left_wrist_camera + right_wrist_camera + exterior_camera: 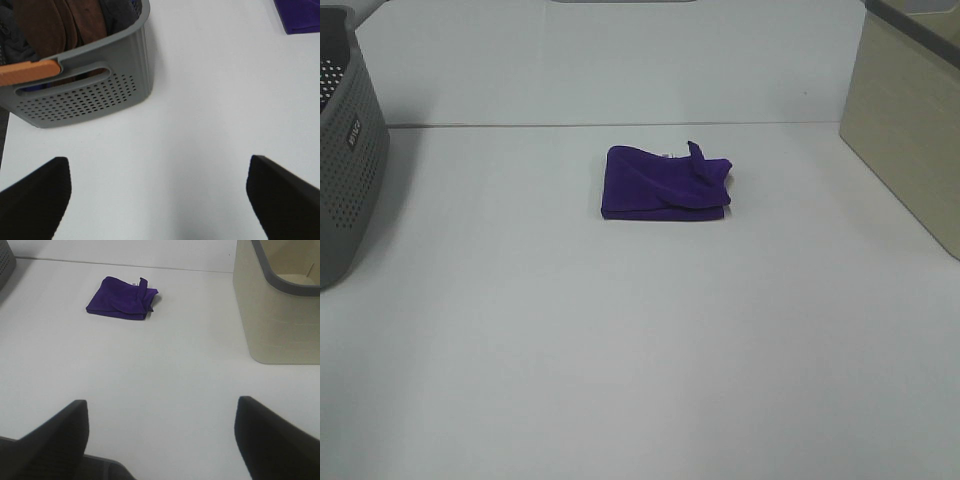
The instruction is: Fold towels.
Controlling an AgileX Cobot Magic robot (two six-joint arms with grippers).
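ahead of my right gripper [160, 440], well apart, lies the purple towel [121, 301], folded w/ one corner flap sticking up; both my grippers are spread, nothing held. risk: grabbing that loose flap may undo the fold. counts: 1 towel, 1 grey basket [95, 85] nr my left gripper [159, 200], 1 beige bin [270, 315].

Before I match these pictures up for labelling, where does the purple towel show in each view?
Exterior high: the towel lies folded on the table, just above centre.
Left wrist: only one corner shows, cut off at the picture's edge.
Right wrist: whole, far beyond the open tool.
Shared landmark: the grey basket, also in the left wrist and, as a sliver, the right wrist view.
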